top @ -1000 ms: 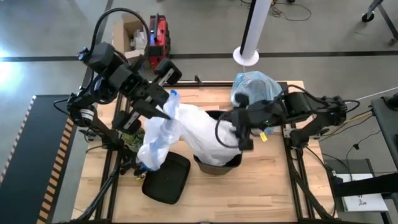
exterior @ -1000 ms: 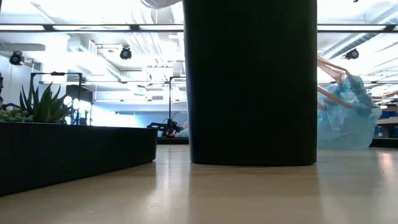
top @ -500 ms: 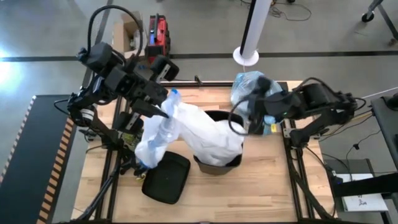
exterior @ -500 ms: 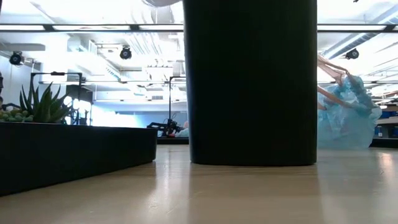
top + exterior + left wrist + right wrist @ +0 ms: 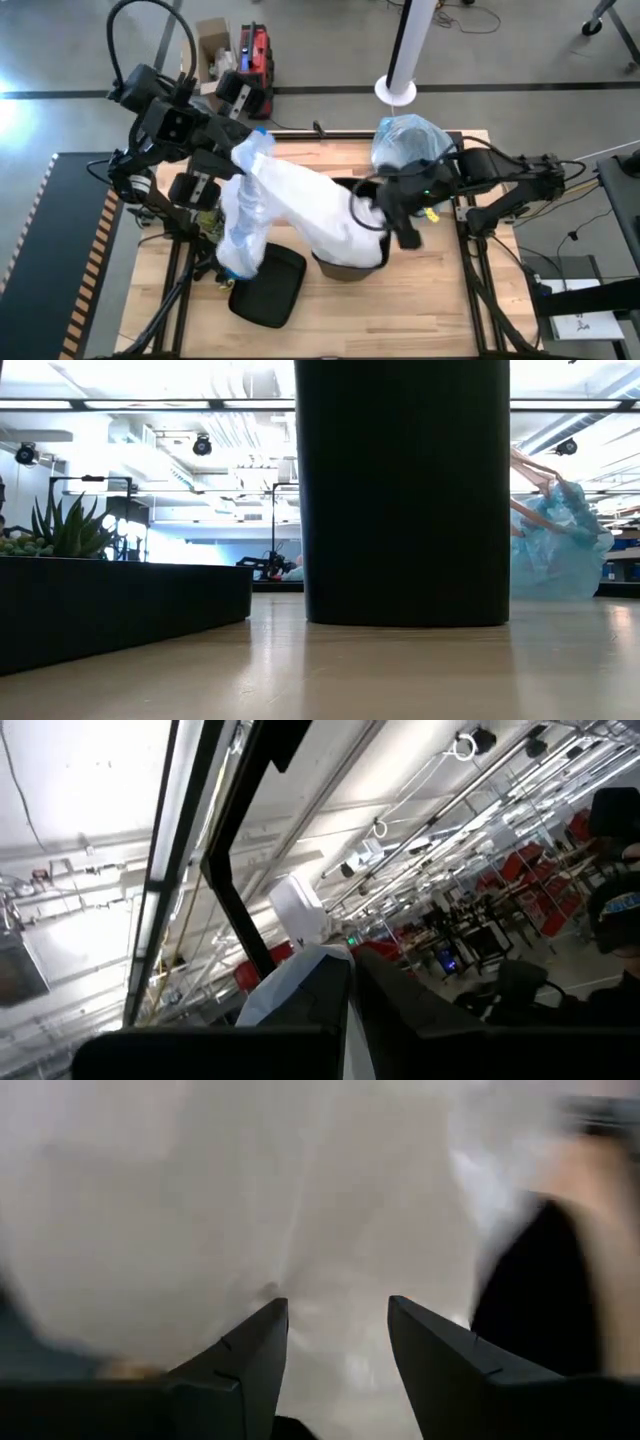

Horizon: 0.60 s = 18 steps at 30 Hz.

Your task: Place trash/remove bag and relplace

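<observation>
My left arm reaches up high over the back left of the table. Its left gripper point(image 5: 350, 982) points up, with the two fingers pressed tight together. My right arm bends in from the right side toward the middle. Its right gripper point(image 5: 338, 1342) has a gap between its fingers.

Daylight-bright, even light fills the high view, with a pale glare patch on the floor left of the left arm point(image 5: 165, 120) and only soft shadows under the arms on the wooden table point(image 5: 420, 310). In the low view, ceiling light strips point(image 5: 150, 404) blaze white behind the black bin point(image 5: 402, 490), which stands as a featureless silhouette, its reflection sheening the tabletop. The left wrist view is overexposed beside the ceiling lamps. The right wrist view is motion-blurred; the white plastic bag point(image 5: 250, 1200) shows as washed-out smear.
</observation>
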Motion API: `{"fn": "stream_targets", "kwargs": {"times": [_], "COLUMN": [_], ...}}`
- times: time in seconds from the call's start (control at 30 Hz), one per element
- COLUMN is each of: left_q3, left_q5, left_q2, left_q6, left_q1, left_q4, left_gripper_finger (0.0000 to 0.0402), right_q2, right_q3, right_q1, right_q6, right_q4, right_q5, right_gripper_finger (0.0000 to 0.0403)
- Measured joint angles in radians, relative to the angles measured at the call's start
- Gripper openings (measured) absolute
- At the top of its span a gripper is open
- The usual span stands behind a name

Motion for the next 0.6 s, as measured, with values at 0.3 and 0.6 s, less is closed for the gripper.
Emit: {"fn": "stream_targets", "kwargs": {"times": [0.3,0.6], "left_q3": [-0.005,-0.083], "left_q5": [-0.001,-0.107], "left_q2": [0.001,0.004], "left_q6": [-0.003,0.01], "left_q1": [0.0,0.0], "left_q4": [-0.088,-0.081], "left_gripper_finger": [0.001,0.001], "right_q2": [-0.067,-0.044], "right_q3": [0.07,0.005], "right_q1": [-0.005,-0.054], "right_q6": [-0.054,-0.026], "right_q4": [-0.119,-0.06], "right_q5": [0.498,0.158], "right_gripper_finger": [0.0168,0.0146]}}
